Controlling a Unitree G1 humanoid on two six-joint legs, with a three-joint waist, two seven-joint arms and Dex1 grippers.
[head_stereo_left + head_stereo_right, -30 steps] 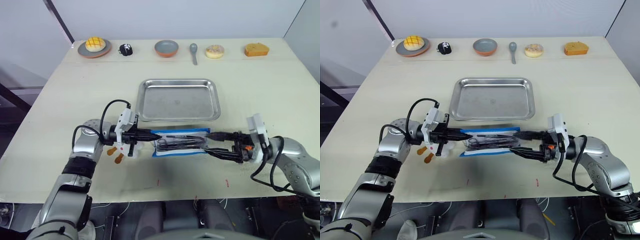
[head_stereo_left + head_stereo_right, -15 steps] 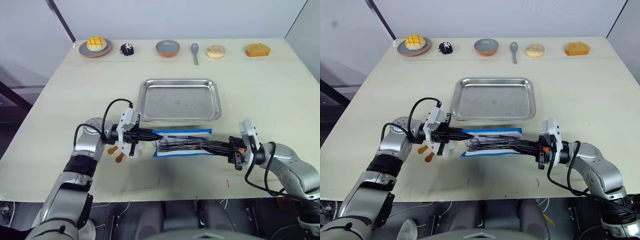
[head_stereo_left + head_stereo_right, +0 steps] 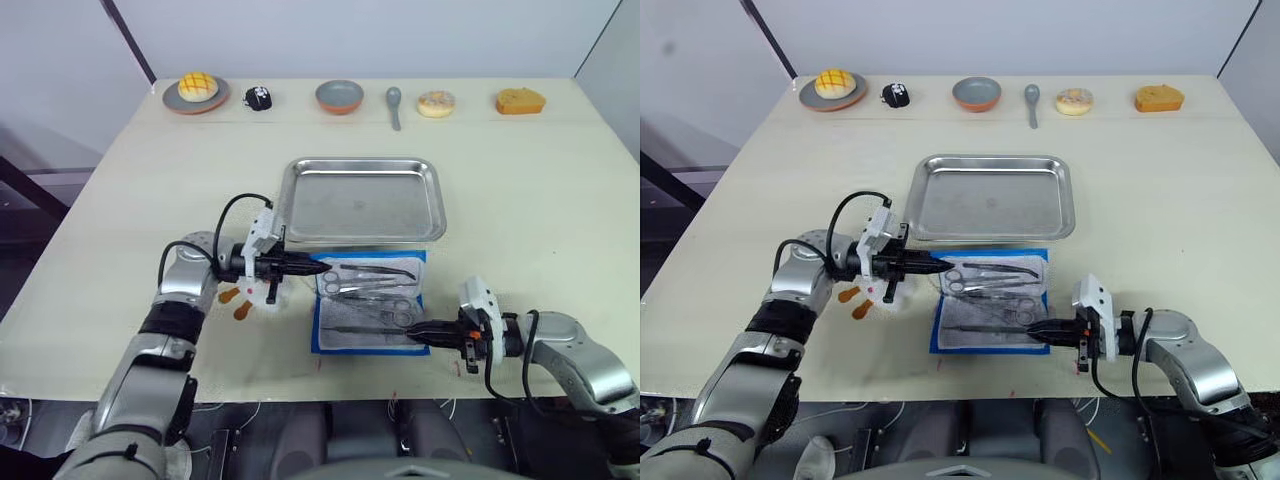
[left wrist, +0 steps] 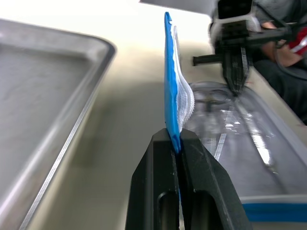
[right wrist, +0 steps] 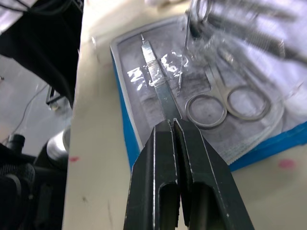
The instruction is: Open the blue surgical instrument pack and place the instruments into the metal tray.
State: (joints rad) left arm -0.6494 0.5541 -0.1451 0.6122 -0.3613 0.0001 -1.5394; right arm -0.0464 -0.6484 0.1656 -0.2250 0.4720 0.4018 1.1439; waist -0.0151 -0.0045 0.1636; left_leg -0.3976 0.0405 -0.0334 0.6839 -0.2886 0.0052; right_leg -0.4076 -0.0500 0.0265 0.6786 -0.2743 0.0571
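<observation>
Cream table [image 3: 120, 190]; pale-grey wall [image 3: 350, 35]

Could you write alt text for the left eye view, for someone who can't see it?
Two robot hands work a blue surgical instrument pack lying open on a table: the left hand pinches its far left corner, and the right hand is shut at its near right edge. The instruments lie inside; the metal tray waits behind.

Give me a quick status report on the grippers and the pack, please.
Left gripper shut on blue surgical instrument pack edge. Right gripper shut on the pack's clear film. Pack open, instruments exposed. Metal tray unobstructed.
</observation>
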